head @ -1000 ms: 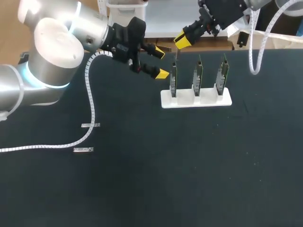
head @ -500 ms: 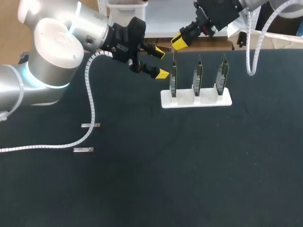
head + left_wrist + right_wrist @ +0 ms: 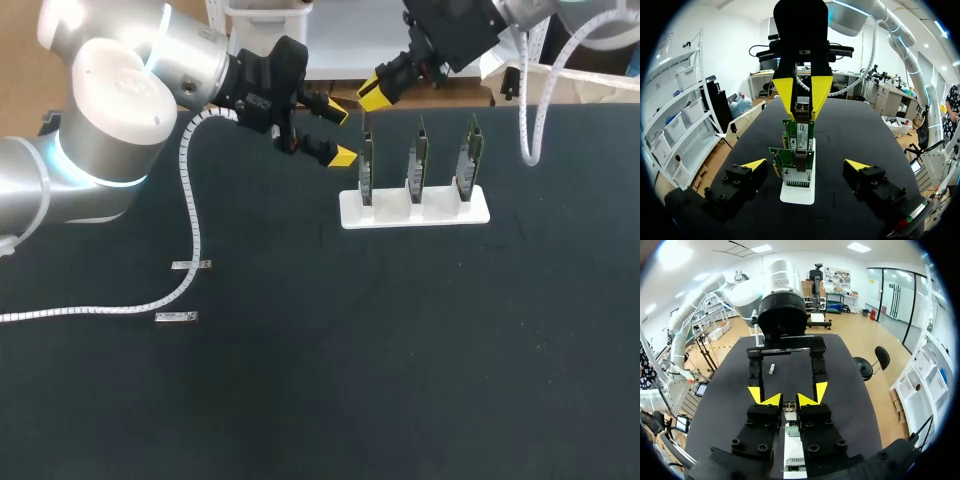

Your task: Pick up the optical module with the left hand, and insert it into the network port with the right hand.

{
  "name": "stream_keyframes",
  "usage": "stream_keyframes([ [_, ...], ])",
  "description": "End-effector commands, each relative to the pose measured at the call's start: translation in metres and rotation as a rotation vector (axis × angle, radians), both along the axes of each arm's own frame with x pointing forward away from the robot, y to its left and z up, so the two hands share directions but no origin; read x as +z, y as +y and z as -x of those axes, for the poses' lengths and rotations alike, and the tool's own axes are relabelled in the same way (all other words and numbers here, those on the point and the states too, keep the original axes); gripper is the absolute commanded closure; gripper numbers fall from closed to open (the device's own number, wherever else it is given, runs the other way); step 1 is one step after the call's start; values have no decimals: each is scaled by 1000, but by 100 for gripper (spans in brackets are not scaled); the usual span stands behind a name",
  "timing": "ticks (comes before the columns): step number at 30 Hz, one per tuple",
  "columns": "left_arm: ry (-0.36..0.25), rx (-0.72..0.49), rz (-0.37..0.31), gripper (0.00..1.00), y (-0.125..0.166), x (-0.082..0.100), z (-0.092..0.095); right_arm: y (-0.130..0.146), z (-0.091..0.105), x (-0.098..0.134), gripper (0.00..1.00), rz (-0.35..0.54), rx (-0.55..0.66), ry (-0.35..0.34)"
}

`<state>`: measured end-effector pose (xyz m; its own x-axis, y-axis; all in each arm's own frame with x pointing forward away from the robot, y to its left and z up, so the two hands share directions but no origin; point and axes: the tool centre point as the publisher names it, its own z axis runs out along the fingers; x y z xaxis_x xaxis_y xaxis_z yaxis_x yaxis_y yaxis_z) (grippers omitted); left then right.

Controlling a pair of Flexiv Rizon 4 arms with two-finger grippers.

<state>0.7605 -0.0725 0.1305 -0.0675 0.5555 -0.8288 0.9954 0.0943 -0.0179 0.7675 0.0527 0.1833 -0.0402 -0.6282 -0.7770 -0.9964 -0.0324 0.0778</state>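
The optical module (image 3: 802,106) is a small rectangular block in a silvery metal housing. It is clamped between the two yellow tips of the right gripper (image 3: 789,400), which press on it from both sides with only the module's width between them. It hangs just above the top edge of the first board (image 3: 366,165), clear of the table.

The first board, the middle board (image 3: 417,160) and the end board (image 3: 468,155) are thin green circuit cards. They stand upright and parallel in a white slotted base (image 3: 415,212). The first board carries a metal port cage (image 3: 795,176). A white label (image 3: 802,131) sits on one card; its print is too small to read.

The left gripper (image 3: 338,131) is spread wide and holds nothing. It sits just beside the first board.

The table (image 3: 400,350) is flat and matte black. Two short silver bars (image 3: 190,265) (image 3: 175,317) lie flat on it, well apart from the base. They are near the white ribbed cable sleeve (image 3: 190,215) of the left arm.
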Motion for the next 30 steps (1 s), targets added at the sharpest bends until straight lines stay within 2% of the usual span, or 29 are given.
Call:
stream_keyframes([
  [1, 3, -1, -5, 0, -1, 0, -2, -1, 4, -1, 100, 5, -13, -11],
  [30, 3, -1, -5, 0, -1, 0, -2, -3, 3, -7, 100, 21, 15, -28],
])
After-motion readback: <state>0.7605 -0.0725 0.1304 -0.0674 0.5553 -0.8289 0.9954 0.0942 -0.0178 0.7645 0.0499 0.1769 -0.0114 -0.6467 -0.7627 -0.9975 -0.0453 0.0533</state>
